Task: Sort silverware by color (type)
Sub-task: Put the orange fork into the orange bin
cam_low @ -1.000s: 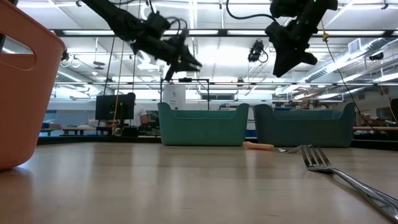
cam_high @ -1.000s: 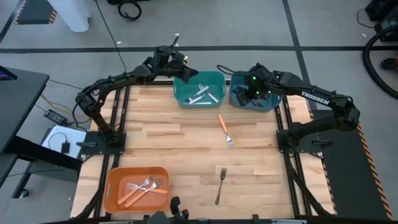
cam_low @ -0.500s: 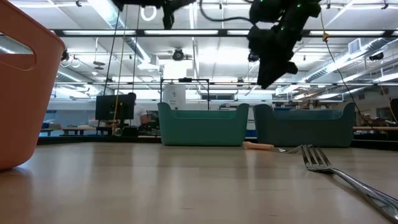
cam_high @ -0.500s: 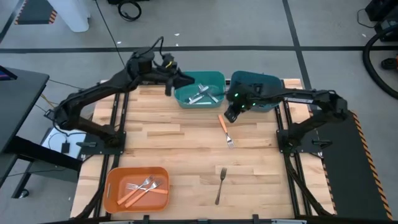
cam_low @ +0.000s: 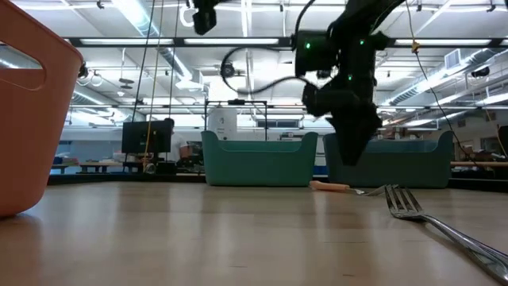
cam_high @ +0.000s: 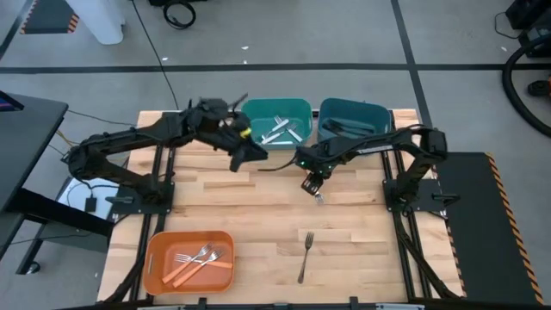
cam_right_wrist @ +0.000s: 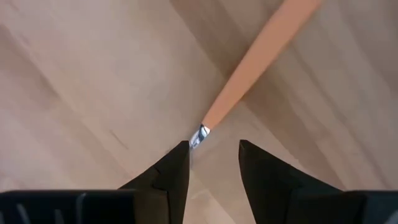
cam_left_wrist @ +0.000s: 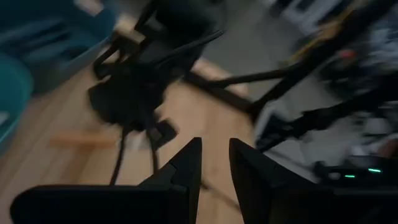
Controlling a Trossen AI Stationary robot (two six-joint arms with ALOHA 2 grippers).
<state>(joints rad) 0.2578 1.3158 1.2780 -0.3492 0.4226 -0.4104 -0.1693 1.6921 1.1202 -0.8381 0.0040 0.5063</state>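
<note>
Right tool (cam_right_wrist: 213, 163) open above orange-handled fork (cam_right_wrist: 258, 67)

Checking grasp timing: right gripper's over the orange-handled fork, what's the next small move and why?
Probably lower straight down and close. In the right wrist view the right gripper is open, its fingers on either side of the neck end of the orange-handled fork, which lies flat on the table. The left gripper is moving near the teal bin.

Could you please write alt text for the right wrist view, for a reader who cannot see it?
The right end effector hovers open just above an orange-handled fork lying diagonally on the wooden table, its dark fingers straddling the fork's metal neck.
</note>
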